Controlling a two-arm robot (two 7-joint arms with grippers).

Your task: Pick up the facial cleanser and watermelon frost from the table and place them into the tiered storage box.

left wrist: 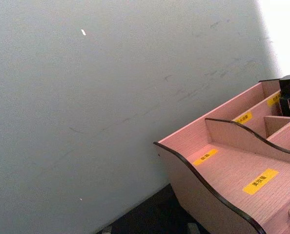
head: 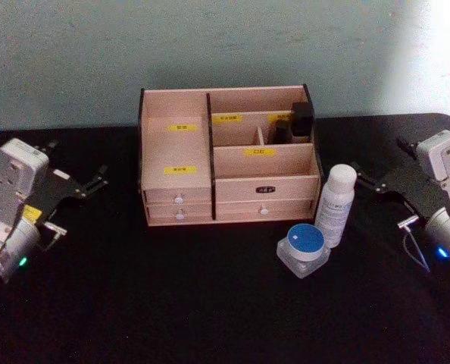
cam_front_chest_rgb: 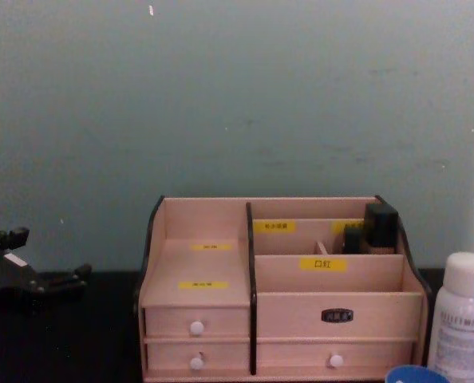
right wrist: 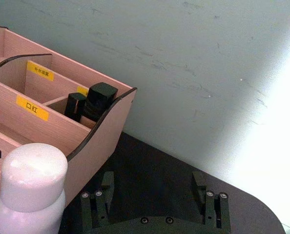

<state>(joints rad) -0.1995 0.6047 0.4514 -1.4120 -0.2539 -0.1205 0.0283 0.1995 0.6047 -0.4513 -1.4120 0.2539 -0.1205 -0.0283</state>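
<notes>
The tiered storage box (head: 178, 155) stands at the back middle of the black table, light wood with yellow labels and white-knobbed drawers; it also shows in the chest view (cam_front_chest_rgb: 333, 317) and both wrist views (left wrist: 233, 170) (right wrist: 93, 141). Just right of it stands a white bottle with a white cap (head: 335, 205) (right wrist: 30, 187) (cam_front_chest_rgb: 460, 315). In front of the bottle sits a squat clear jar with a blue lid (head: 304, 249). I cannot tell which is the facial cleanser and which the watermelon frost. My left gripper (head: 98, 180) hovers open at the far left. My right gripper (head: 361, 179) (right wrist: 153, 183) is open just right of the bottle.
Two dark items (head: 297, 121) stand in the box's rear right compartment. A grey-green wall (cam_front_chest_rgb: 237, 96) rises close behind the box. The black tabletop (head: 172, 303) stretches in front of the box and the arms.
</notes>
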